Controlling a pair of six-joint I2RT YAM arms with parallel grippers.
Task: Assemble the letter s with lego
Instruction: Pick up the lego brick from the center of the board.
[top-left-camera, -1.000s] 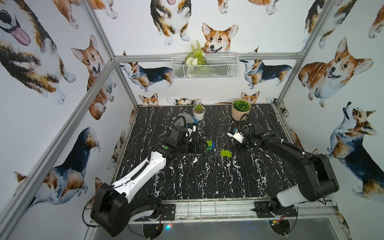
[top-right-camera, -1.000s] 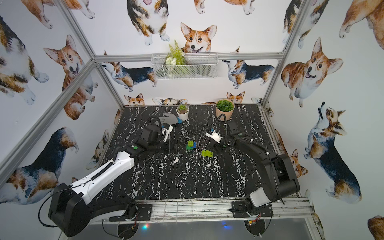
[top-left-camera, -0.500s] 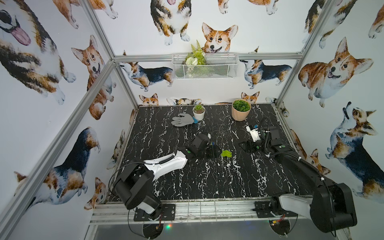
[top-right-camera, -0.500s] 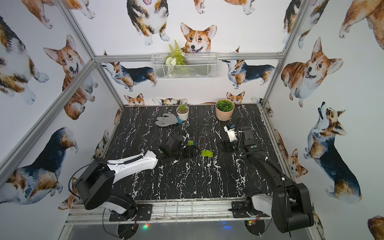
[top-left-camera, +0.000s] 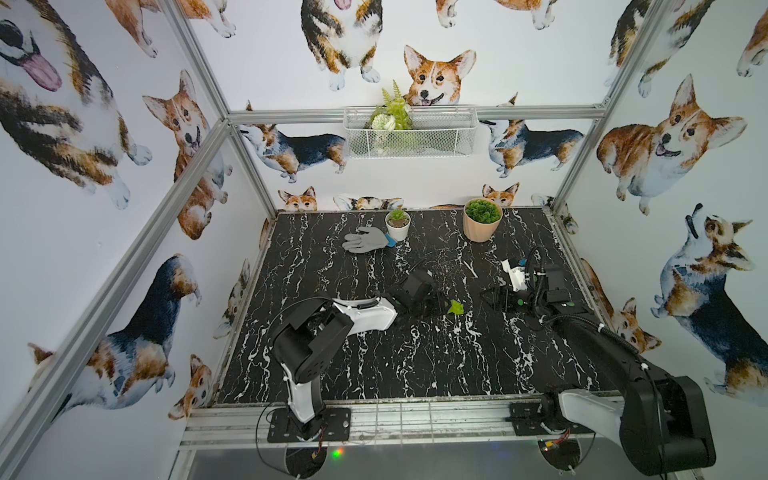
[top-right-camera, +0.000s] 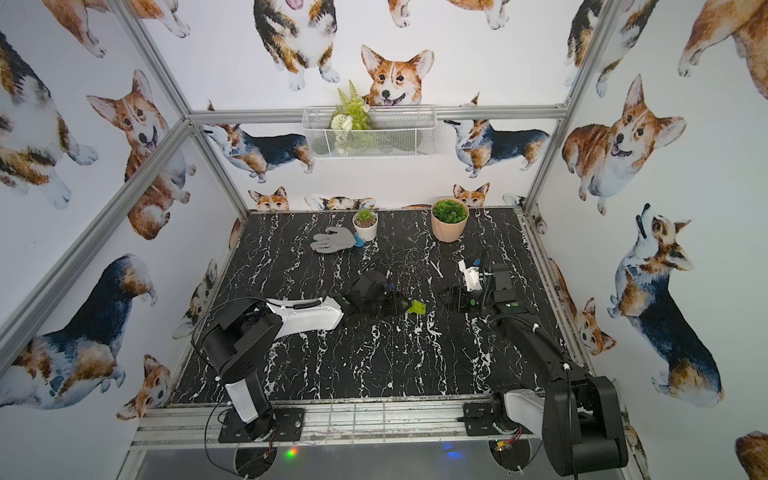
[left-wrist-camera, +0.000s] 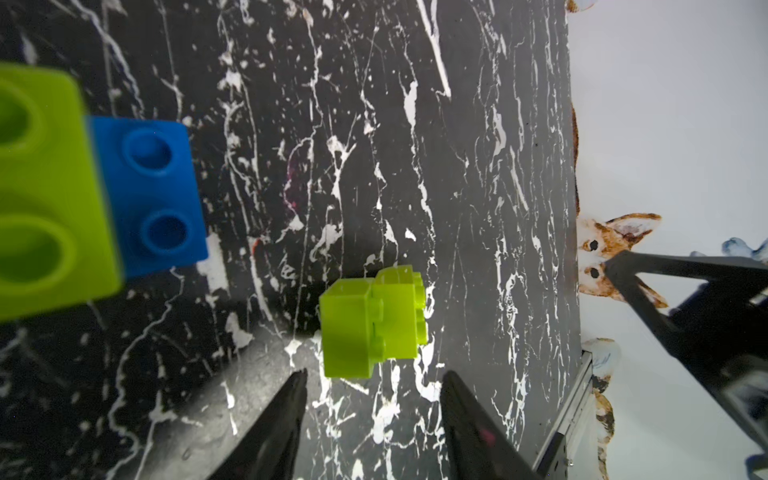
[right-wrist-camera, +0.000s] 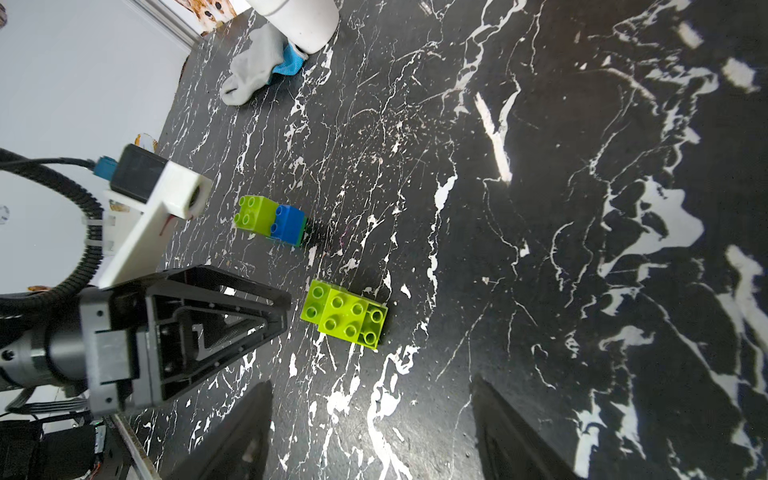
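Lime-green lego lies in two separate clusters on the black marble table (top-left-camera: 415, 365). The letter s is not assembled, because the two clusters do not touch.

1. Locate the pair of joined lime-green bricks (right-wrist-camera: 345, 318) near the middle of the table, studs showing. In both top views you see it just ahead of the left arm's tip.
2. Locate the second cluster (right-wrist-camera: 270, 220). It joins one lime-green brick to a blue brick (right-wrist-camera: 289, 222), and the edge of a dark green brick (right-wrist-camera: 304, 230) shows beneath the blue. It lies near the pair. In the top views the left arm hides it from you.

Check the left gripper (left-wrist-camera: 375, 380). Its jaws stand moderately apart, low over the table, with nothing between them. The lime-green pair sits just beyond the fingertips.

Check the right gripper (right-wrist-camera: 370, 382). Its jaws stand wide with nothing between them. It faces the pair from the opposite side and stops short of it.

Along the far edge you find a grey glove (top-left-camera: 365, 241) touching a small white pot (top-left-camera: 397, 227). A tan pot (top-left-camera: 482, 224) stands apart from both.
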